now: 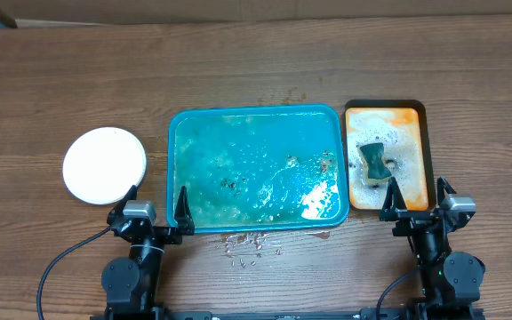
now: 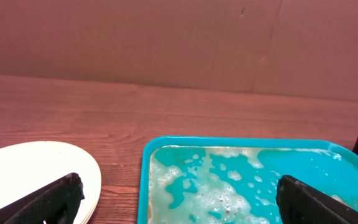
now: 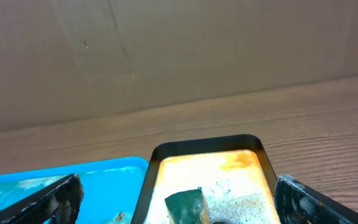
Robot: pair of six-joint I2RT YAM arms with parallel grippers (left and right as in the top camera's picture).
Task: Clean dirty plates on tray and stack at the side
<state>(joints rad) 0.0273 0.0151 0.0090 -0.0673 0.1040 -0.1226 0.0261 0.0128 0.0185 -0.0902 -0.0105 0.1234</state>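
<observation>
- My left fingers [image 1: 182, 206]: spread wide, holding nothing. Parked near front edge of table [image 1: 256, 53], between plates [image 1: 105, 164] and tray [image 1: 254, 110].
- My right fingers [image 1: 390, 197]: spread wide, holding nothing. Parked at near end of orange tray [image 1: 405, 117].
- Plates: white, top face clean, on table left of tray, not touching it. Count unclear to me.
- Tray: film of foamy water, few dark specks.
- Orange tray: foam, green sponge [image 1: 373, 163] inside.
- Droplets [image 1: 247, 244] on table by tray's near rim.
</observation>
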